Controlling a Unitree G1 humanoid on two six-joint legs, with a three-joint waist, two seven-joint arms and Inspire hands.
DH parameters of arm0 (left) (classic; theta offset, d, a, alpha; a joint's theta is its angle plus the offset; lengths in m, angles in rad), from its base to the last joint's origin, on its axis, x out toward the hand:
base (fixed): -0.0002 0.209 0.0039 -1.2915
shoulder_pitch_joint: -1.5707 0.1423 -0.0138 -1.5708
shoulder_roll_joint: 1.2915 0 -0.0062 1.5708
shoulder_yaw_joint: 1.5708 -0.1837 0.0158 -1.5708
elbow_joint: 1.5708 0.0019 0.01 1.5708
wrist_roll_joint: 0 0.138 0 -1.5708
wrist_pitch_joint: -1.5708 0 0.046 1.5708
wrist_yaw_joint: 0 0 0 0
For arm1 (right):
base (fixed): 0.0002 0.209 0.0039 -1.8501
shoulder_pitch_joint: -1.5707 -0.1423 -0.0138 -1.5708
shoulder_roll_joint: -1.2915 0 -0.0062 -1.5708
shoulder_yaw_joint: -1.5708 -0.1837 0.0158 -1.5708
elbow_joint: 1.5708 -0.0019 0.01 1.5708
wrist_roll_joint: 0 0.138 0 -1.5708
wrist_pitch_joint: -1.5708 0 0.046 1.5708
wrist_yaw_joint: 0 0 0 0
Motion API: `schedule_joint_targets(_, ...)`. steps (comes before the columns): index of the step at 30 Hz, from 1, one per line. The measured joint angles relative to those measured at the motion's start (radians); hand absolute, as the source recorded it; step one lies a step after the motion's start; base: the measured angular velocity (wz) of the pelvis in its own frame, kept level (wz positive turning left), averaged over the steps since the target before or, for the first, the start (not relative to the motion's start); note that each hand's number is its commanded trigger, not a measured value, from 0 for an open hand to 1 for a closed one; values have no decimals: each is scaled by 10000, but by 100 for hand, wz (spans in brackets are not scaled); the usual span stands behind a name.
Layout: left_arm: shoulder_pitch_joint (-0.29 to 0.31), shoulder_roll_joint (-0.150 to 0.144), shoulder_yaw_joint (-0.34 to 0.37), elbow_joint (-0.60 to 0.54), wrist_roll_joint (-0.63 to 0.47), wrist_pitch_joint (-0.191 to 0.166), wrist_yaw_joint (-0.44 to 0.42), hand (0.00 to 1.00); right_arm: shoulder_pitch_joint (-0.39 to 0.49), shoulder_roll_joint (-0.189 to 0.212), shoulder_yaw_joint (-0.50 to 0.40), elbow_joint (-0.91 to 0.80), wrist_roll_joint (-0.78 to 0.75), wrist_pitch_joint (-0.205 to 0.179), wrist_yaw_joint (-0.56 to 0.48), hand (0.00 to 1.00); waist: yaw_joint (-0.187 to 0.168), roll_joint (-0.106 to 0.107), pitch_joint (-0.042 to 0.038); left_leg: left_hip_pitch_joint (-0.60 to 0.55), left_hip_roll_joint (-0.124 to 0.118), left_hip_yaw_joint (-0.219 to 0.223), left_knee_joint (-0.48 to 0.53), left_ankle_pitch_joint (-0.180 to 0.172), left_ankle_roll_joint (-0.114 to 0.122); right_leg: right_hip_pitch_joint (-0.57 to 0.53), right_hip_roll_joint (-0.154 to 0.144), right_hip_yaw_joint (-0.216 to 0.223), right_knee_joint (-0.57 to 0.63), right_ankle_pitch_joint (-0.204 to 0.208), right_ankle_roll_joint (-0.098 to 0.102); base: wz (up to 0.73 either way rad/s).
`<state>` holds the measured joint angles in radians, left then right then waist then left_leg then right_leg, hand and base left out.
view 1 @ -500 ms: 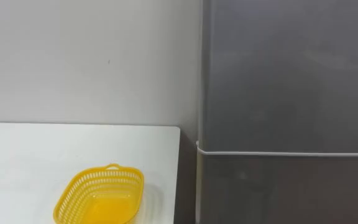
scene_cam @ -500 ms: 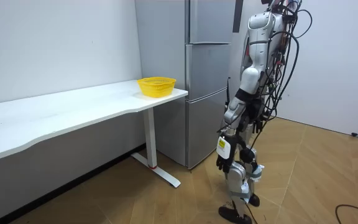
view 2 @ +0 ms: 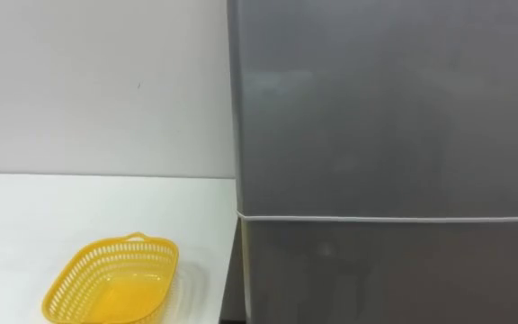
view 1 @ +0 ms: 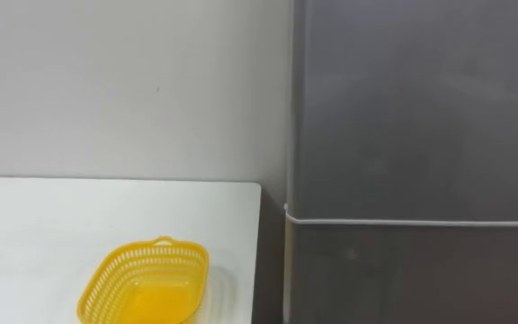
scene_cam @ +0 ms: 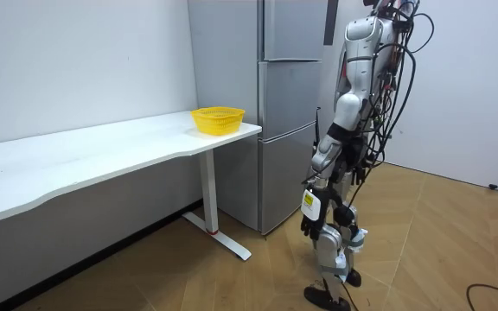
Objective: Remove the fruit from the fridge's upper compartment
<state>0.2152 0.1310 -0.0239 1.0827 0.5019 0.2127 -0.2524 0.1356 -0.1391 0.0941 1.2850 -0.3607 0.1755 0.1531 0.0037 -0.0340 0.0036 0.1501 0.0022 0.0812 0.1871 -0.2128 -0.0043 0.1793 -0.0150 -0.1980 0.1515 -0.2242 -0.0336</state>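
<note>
The tall grey fridge [view 1: 421, 108] stands right in front of me with its doors closed. A pale seam [view 1: 421, 221] divides the upper door from the lower door [view 1: 421, 279]. In the room view I stand upright on the wooden floor, a step from the fridge [scene_cam: 288, 112] and facing it. My left hand [scene_cam: 320, 166] hangs at my side, clear of the door. Nothing from inside the fridge can be seen.
A white table [view 1: 43, 234] adjoins the fridge on my left, and an empty yellow mesh basket [view 1: 145, 283] sits near its right end. In the room view the basket [scene_cam: 218, 119] is at the table corner nearest the fridge. A white wall stands behind.
</note>
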Motion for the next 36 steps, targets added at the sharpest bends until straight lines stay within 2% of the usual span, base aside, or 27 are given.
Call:
schedule_joint_targets(4, -59, -13, 11, 376, -908, -40, 391, 0, -67, -1, -1, 136, 28, -10, -126, 0, -9, 62, -5, 13, -2, -47, 21, 0, 0, -2, -3, 5, 9, 0, 0, 0)
schedule_joint_targets(9, -38, -15, 424, 364, -2089, -165, 978, 0, -99, -9, -135, 292, 191, -13, -285, 0, 4, 195, 7, 18, 2, -45, 19, 0, 0, -1, -3, -2, 18, 1, -1, 0)
schedule_joint_targets(13, -27, 32, 1103, 291, -2685, -152, 1476, 0, -250, -55, -565, 287, 141, -85, -314, 0, -6, 228, 47, -5, 2, -46, 19, 0, 0, -9, -6, -51, 36, -1, -4, 3)
schedule_joint_targets(15, -9, 126, 1499, -95, -2698, -121, 1819, 0, -303, -80, -797, 251, 63, -142, -303, 0, 33, 224, 111, -30, -2, -88, 18, 0, 0, -24, -5, -119, 10, -16, -4, 16)
schedule_joint_targets(16, -8, 179, 1834, -462, -2845, -123, 2103, 0, -360, -119, -847, 248, 50, -224, -303, 0, 31, 144, 166, -49, -7, -179, 24, 0, 0, -58, -8, -223, 7, -18, -5, 27)
schedule_joint_targets(17, -46, 161, 2437, -1088, -3495, -227, 2507, 0, -387, -132, -1114, 230, 57, -310, -305, 0, 37, 168, 145, -117, -13, -298, 19, 1, 0, -82, -12, -336, 14, -19, -8, 28)
schedule_joint_targets(18, -80, 143, 2740, -1405, -3840, -380, 2726, 0, -397, -145, -1275, 223, 54, -352, -303, 0, 66, 146, 150, -167, -8, -297, 18, 1, 0, -122, -12, -372, 19, -20, -10, 19)
schedule_joint_targets(20, -491, 127, 3488, -1895, -5007, -1197, 3564, 0, -452, -312, -1585, 101, 62, -547, -361, 0, 319, 156, 144, -204, 3, -296, 11, 1, 1, -203, -10, -356, 50, -5, -24, -3)
schedule_joint_targets(22, -672, 120, 3754, -2349, -5640, -1434, 4078, 0, -464, -381, -1748, 61, 57, -742, -495, 0, 302, 183, 63, -199, -10, -285, 4, 1, 1, -197, -16, -359, 34, -3, -20, -3)
schedule_joint_targets(24, -707, 119, 3787, -2871, -6085, -1675, 4523, 0, -475, -400, -2102, 6, 68, -947, -556, 0, 304, 190, 41, -197, -14, -275, -4, 1, 1, -202, -12, -328, 37, 2, -15, -6)
schedule_joint_targets(26, -517, 71, 3837, -4054, -6441, -1787, 5010, 0, -435, -407, -2387, -62, 51, -1183, -558, 0, 316, 230, -1, -185, -12, -275, -2, 1, 1, -207, -1, -260, 62, 11, -17, -9)
schedule_joint_targets(28, -433, 68, 3846, -5146, -6684, -1821, 5321, 0, -378, -445, -2441, -105, 35, -1236, -538, 0, 316, 271, -26, -158, -11, -274, 0, 1, 1, -205, -4, -239, 84, 11, -18, -5)
schedule_joint_targets(30, -445, 67, 3849, -5839, -6676, -2190, 5555, 0, -382, -526, -2458, -119, 45, -1292, -482, 0, 319, 314, -66, -123, -8, -262, -13, 2, 1, -215, -16, -239, 174, 10, -17, -2)
schedule_joint_targets(32, -393, 12, 3976, -6988, -6663, -2278, 5809, 0, -334, -534, -2454, -171, -40, -1330, -377, 0, 295, 400, -93, -73, -3, -277, -70, 2, 1, -210, -17, -219, 187, 5, -20, -4)
schedule_joint_targets(36, -324, -18, 3967, -9422, -6646, -2373, 6399, 0, -313, -537, -2330, -34, -3, -1308, -253, 0, 282, 331, -70, -102, -3, -266, -61, 2, 1, -220, -14, -207, 183, 1, -22, 1)
